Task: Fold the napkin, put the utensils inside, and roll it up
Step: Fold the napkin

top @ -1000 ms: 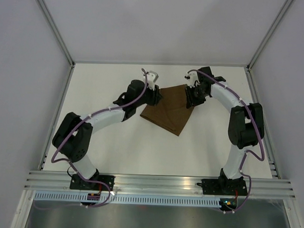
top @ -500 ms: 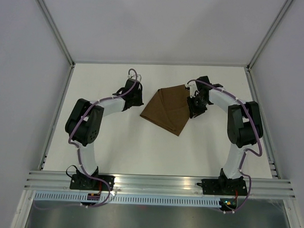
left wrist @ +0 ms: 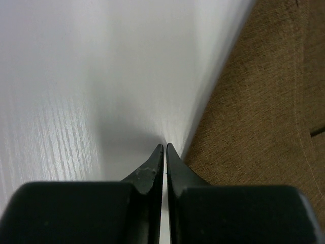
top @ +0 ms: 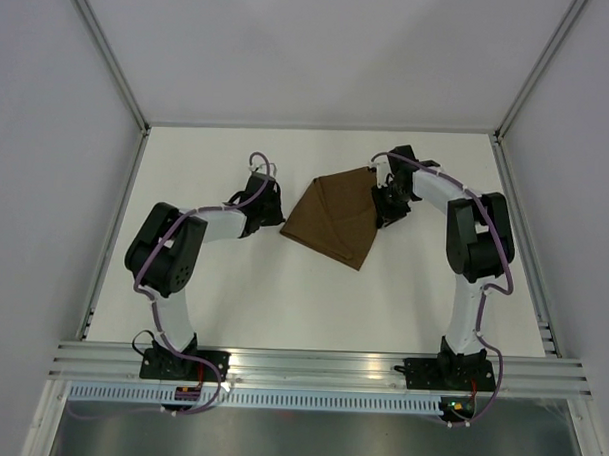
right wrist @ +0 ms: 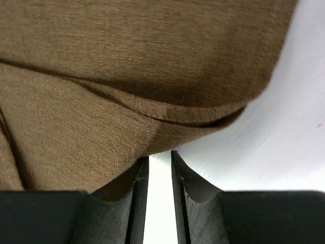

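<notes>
Napkin (top: 335,224): one, dark brown matte cloth, folded into layers. I logged it lying flat on the white table (top: 232,286), nearer the far edge than the near edge and roughly midway between the left and right edges. One corner pointed toward the near edge, and another reached up toward the far edge on the right-hand side. A diagonal crease ran across its top face.

Left gripper (left wrist: 165,147): closed, the two black fingers (left wrist: 152,168) pressed tip to tip with only a hairline between them and nothing held. From the top view I placed it (top: 275,212) low over the table at the napkin's left edge. The wrist camera showed bare tabletop ahead of the tips and the cloth's edge just to their right.

Right gripper (right wrist: 159,155): jaws a narrow way apart, with bare table showing through the gap. I saw it (top: 385,206) at the napkin's far right corner. The tips met the cloth's edge, where an upper layer curled up slightly over the lower one. I could not tell whether any fabric was pinched.
</notes>
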